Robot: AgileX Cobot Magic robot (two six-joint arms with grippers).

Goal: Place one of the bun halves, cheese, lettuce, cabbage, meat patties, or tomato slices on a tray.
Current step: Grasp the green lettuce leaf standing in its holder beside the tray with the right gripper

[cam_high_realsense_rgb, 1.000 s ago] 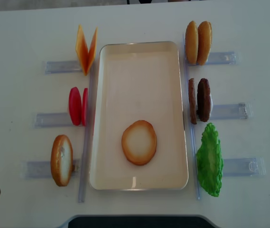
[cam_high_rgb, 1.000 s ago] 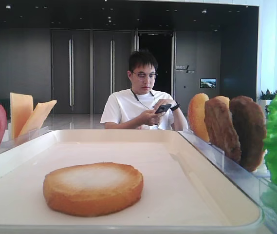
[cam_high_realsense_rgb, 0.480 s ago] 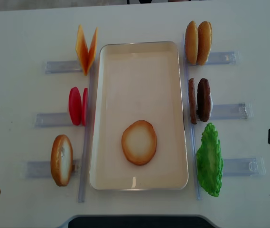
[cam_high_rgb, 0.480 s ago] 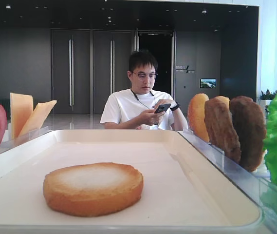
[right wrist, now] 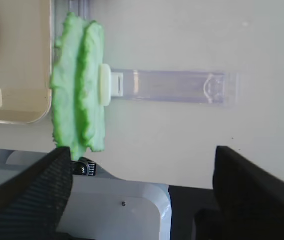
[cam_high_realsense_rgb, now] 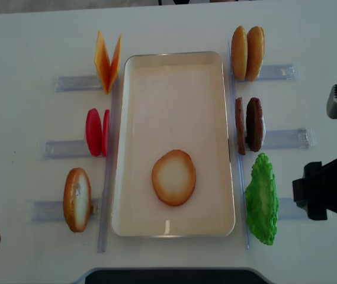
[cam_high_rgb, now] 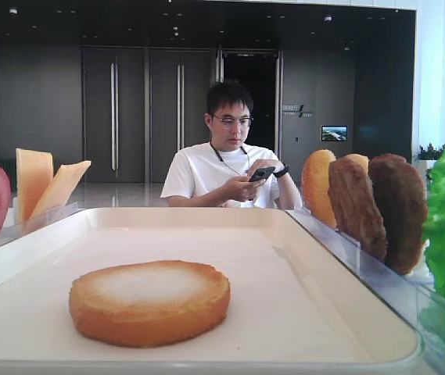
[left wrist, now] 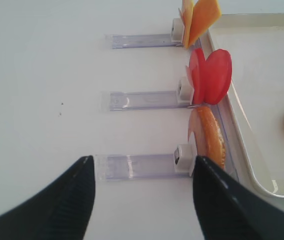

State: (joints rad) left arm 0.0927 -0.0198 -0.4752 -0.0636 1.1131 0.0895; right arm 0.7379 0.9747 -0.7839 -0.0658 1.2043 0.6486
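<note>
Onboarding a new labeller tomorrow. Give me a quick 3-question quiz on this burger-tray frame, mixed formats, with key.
1. True or false: a bun half already lies flat on the tray.
2. Which item stands nearest the right gripper?
A. the cheese
B. the lettuce
C. the tomato slices
3. Fill in: the meat patties stand upright in a holder on the ______ side of the tray in the overhead view.

Key
1. True; it is the only item on the tray.
2. B; the right gripper is open beside the lettuce, not touching it.
3. Right, between the bun pair and the lettuce.
</note>
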